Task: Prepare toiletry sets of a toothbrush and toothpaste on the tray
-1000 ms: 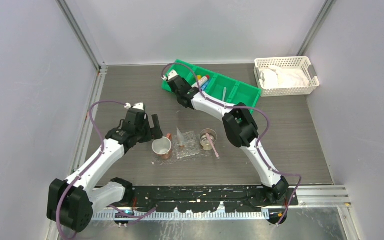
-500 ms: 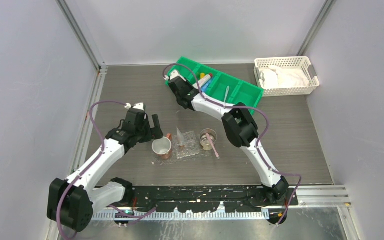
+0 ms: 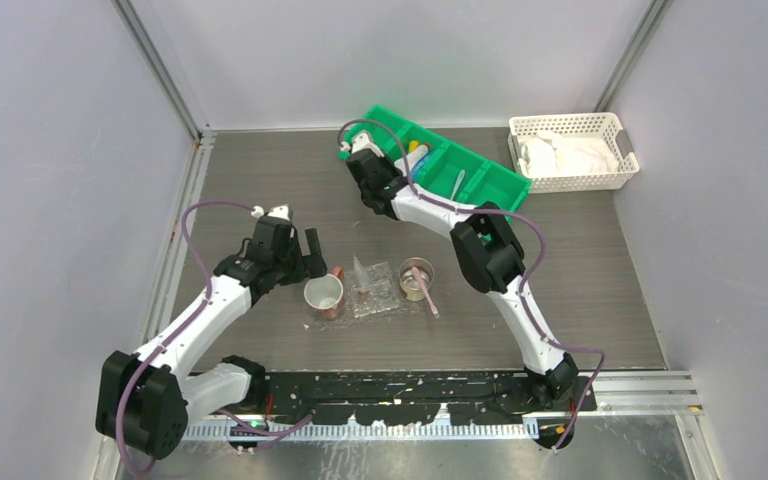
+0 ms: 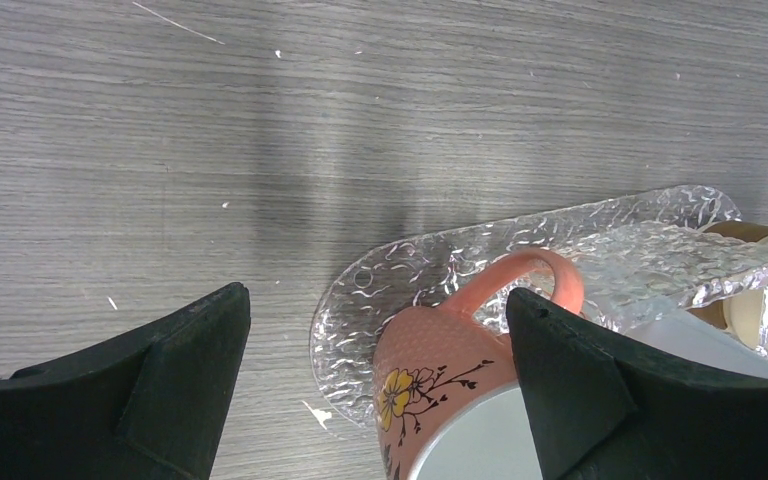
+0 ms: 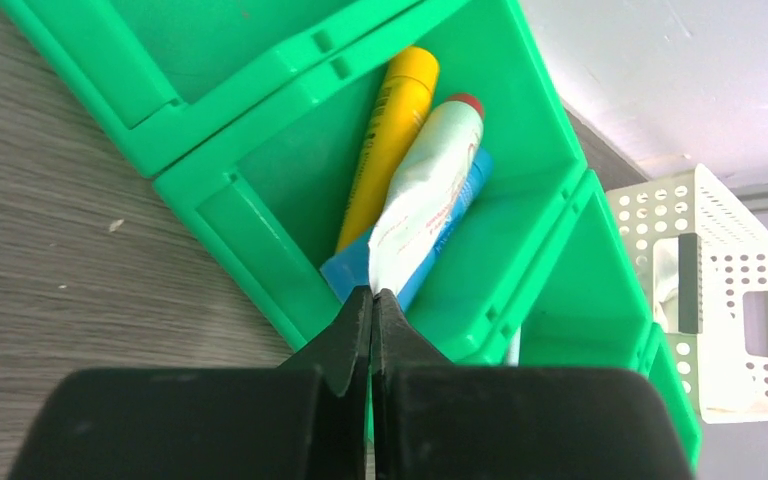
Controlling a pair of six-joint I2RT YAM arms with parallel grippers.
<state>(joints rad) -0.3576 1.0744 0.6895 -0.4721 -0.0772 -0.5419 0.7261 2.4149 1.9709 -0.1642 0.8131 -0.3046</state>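
Toothpaste, the white tube with the red cap: my right pincer is pressed together on its flat tail, as it seems only at the very edge. The tube lies in a compartment of the green bin, on the blue tube and beside the yellow tube. If I lift, this thin tail may slip out and the tube may fall, well apart from the tray.

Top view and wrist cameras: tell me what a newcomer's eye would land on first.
The bright green bin at the back stands out most. The right gripper is shut there on the tail of the white toothpaste tube, which lies beside a yellow tube and over a blue tube in one compartment. Nearer the arms, the left gripper hangs open above a pink flowered cup at the edge of the crinkly clear tray.
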